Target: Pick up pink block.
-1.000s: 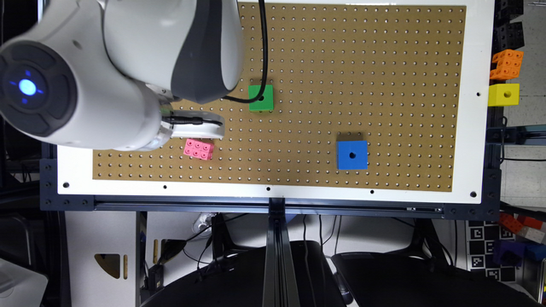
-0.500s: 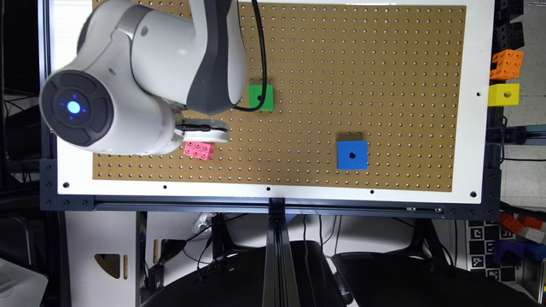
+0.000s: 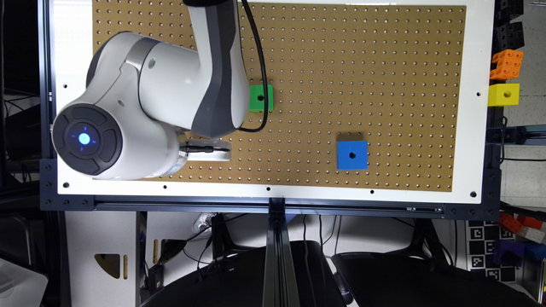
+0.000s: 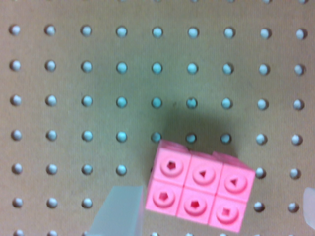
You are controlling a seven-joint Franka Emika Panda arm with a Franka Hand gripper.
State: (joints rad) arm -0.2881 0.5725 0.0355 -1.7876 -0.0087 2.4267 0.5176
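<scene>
The pink block [image 4: 199, 191] lies flat on the brown pegboard [image 4: 98, 98], a 3 by 2 piece with round studs on top. My gripper [image 4: 216, 202] hangs open right above it. One translucent finger [image 4: 120, 212] stands close beside the block's one end; the other finger [image 4: 309, 205] is well clear of the far end. In the exterior view the gripper [image 3: 210, 151] is over the board's near left part, and it and the arm hide the block.
A green single-hole cube [image 3: 260, 97] sits just beyond the arm. A blue cube [image 3: 352, 154] lies toward the exterior view's right. An orange block [image 3: 506, 65] and a yellow cube [image 3: 504, 94] rest off the board's right edge.
The arm has swung toward the exterior view's right and front. The gripper has slid over the pink block, which showed beside it before and is now covered in the exterior view.
</scene>
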